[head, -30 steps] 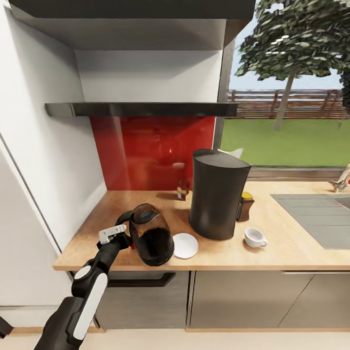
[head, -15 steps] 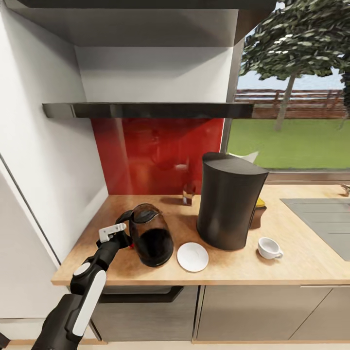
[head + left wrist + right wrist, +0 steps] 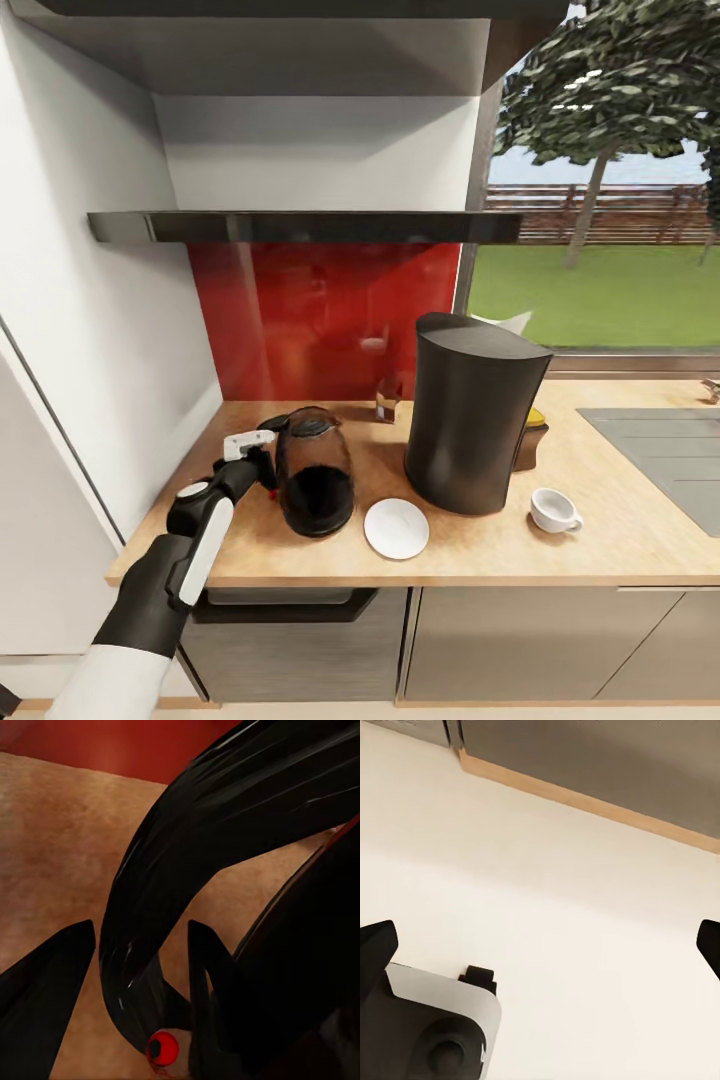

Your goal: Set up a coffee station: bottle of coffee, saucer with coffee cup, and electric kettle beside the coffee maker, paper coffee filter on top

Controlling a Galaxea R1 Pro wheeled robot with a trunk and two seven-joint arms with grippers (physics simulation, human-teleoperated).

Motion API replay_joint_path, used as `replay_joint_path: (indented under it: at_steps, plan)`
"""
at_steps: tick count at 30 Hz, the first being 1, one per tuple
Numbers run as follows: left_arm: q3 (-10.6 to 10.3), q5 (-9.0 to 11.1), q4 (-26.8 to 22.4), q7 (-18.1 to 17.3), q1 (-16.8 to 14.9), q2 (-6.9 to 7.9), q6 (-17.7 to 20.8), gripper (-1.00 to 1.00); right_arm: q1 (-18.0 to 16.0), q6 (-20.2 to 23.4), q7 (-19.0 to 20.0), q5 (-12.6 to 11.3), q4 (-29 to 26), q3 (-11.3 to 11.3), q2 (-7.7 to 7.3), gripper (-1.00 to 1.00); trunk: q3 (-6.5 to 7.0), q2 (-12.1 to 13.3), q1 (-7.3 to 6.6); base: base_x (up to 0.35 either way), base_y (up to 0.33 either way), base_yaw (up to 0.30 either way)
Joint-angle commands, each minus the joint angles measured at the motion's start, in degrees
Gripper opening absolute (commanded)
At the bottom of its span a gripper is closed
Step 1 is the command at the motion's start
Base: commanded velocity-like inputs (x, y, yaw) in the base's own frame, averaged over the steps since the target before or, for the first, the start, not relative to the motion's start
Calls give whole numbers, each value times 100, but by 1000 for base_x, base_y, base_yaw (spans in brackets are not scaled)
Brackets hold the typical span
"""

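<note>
Two fingers [image 3: 210, 975] of the left gripper [image 3: 262, 462] pinching the electric kettle [image 3: 314, 484] by its loop handle [image 3: 172, 892], standing it on the countertop [image 3: 590, 540] just beside the saucer [image 3: 396, 528], near the coffee maker [image 3: 470, 412]. Ideally lowering level, releasing only once settled. Right fingers [image 3: 376, 952] spreading wide over floor [image 3: 555, 870].

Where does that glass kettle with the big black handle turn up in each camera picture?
Head view: the electric kettle stands on the countertop, left of the saucer.
Left wrist view: its black loop handle sits close up between the gripper fingers.
Right wrist view: not in it.
Shared landmark: the kettle's red button, against the wood-grain countertop.
</note>
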Motion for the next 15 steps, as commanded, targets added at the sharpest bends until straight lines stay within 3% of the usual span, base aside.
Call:
replay_joint_path:
  at_steps: [1,3,5,7,11,15]
  plan:
    - [-1,-141,49,44,-96,-3,54,-100,-4,-9,-18,18,10,33,-3,100,-11,-7,2,0,0,0]
    - [1,-286,84,36,-238,-9,108,-100,-4,-9,-16,18,76,34,-1,100,-11,-7,2,0,0,0]
    - [-5,-356,102,31,-429,-63,438,-100,-4,-18,-15,13,188,35,0,100,-11,-7,2,0,0,0]
    - [-56,-356,109,27,-619,-93,481,-100,-4,-14,-15,2,191,16,8,100,-11,-7,2,0,0,0]
    - [-126,-356,110,37,-709,-93,485,-100,-4,-10,-23,-14,182,4,63,100,-11,-7,2,0,0,-27]
    - [-158,-363,110,76,-678,-78,472,-100,-4,-10,-24,-17,180,-7,84,100,-11,-7,2,0,0,-226]
